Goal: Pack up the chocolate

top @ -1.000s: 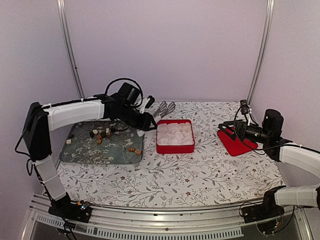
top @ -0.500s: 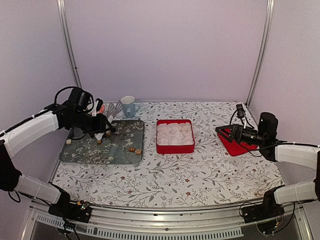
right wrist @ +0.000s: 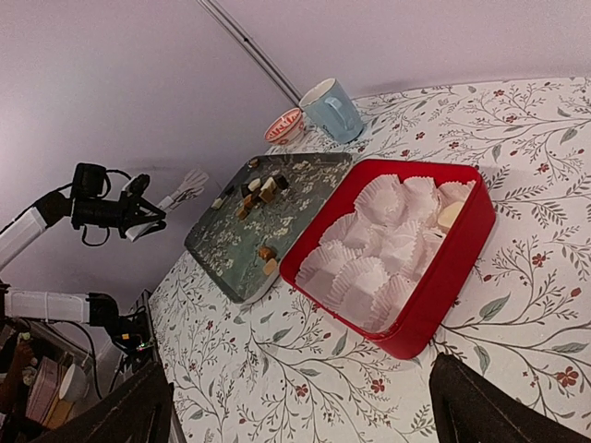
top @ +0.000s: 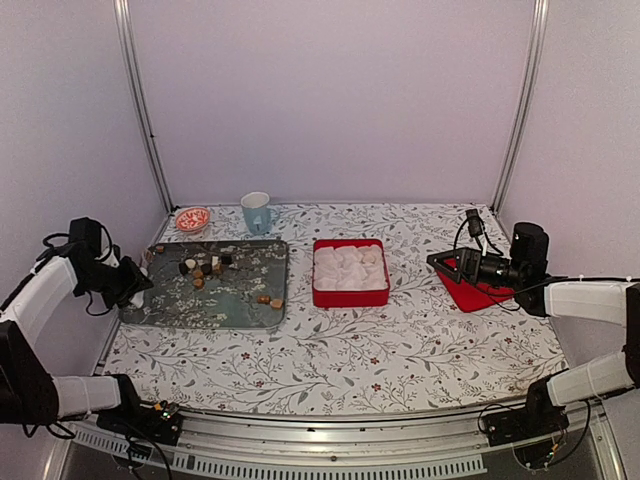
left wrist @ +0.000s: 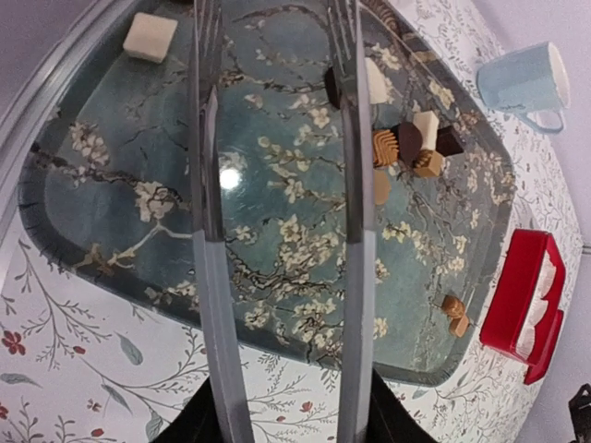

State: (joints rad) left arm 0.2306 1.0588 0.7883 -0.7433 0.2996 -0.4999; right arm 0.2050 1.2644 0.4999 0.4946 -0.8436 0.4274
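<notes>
The chocolate (top: 203, 268) lies as several small brown, tan and whitish lumps on the blue-green flowered tray (top: 175, 305). Two more tan lumps (top: 270, 300) sit near its right edge. The red box (top: 351, 297), lined with white paper cups, stands right of the tray. One pale lump (right wrist: 450, 214) rests in a far cup. My left gripper (top: 140, 270) hovers at the tray's left edge. In the left wrist view the left gripper (left wrist: 272, 14) is open, with the tray (left wrist: 277, 268) and the chocolate (left wrist: 406, 143) beyond it. My right gripper (top: 440, 260) stands wide open and empty over the flat red lid (top: 480, 295).
A light blue cup (top: 256, 212) and a small red-patterned bowl (top: 192, 218) stand at the back behind the tray. A single white lump (left wrist: 150, 37) sits apart near the middle of the tray's left edge. Metal frame posts rise at both back corners.
My left arm has swung from beside the red box, across the tray, to the tray's left edge. The right gripper has stayed over the red lid, a little lower.
</notes>
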